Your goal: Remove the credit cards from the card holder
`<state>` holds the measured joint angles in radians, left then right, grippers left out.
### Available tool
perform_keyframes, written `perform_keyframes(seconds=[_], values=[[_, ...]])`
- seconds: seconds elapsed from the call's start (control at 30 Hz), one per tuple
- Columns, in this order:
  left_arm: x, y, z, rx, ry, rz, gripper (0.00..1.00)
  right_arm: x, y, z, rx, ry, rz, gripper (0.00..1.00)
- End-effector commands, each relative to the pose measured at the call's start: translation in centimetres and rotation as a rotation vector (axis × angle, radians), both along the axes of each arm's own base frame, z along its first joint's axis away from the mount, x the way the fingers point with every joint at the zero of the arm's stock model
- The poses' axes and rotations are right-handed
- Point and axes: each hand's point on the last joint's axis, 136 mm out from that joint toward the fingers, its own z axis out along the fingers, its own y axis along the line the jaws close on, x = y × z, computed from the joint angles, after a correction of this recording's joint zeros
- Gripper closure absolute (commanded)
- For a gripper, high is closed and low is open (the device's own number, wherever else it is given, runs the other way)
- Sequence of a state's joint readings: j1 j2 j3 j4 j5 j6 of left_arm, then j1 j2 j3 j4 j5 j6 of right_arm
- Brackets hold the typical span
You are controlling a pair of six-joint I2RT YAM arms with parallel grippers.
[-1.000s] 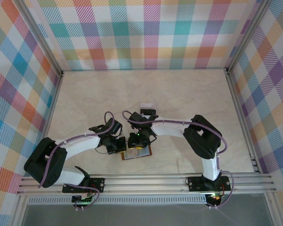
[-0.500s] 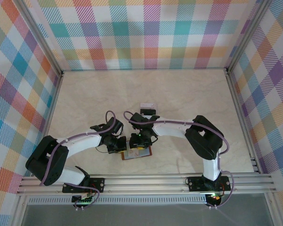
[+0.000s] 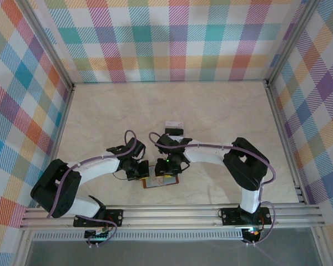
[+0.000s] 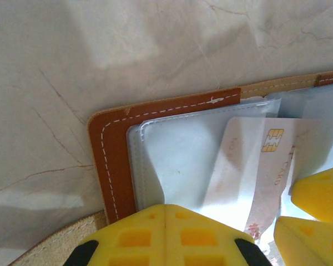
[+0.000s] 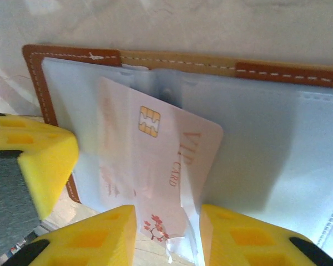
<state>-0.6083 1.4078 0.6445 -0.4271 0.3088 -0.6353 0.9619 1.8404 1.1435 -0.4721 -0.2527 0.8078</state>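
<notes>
Credit card sits half out of the open card holder on the desk, my right claw straddling it, grip unclear, my left claw closed at the holder's edge; a pull may drag the holder.

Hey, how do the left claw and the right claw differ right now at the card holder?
The left claw is shut, jaws pressed together; the right claw stands open with a clear gap. The left claw is at the card holder's clear pocket by the brown leather edge; the right claw straddles the lower end of the tilted VIP card. Both are yellow-tipped and work at the same opened holder.
</notes>
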Motion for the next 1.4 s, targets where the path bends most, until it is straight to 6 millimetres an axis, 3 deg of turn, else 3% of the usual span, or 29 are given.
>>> perform_keyframes(seconds=[0.0,0.4,0.7,0.83,1.37], values=[[-1.4,1.9,-1.7,0.117,0.044,-0.013,0.96,-0.2,0.1,-1.0,0.002,0.036,-0.014,0.64],[-1.3,1.8,-1.8,0.115,0.046,-0.014,0.96,-0.3,2.2,-0.4,0.123,0.052,0.003,0.65],[-1.4,1.8,-1.9,0.117,0.047,-0.017,0.96,0.2,2.1,0.1,0.128,0.018,0.005,0.73],[-1.4,1.8,-1.8,0.119,0.047,-0.018,0.96,0.7,2.2,0.0,0.127,-0.008,0.005,0.66],[-1.4,1.8,-1.9,0.123,0.052,-0.020,0.96,1.9,2.9,-0.1,0.198,-0.033,-0.007,0.65]])
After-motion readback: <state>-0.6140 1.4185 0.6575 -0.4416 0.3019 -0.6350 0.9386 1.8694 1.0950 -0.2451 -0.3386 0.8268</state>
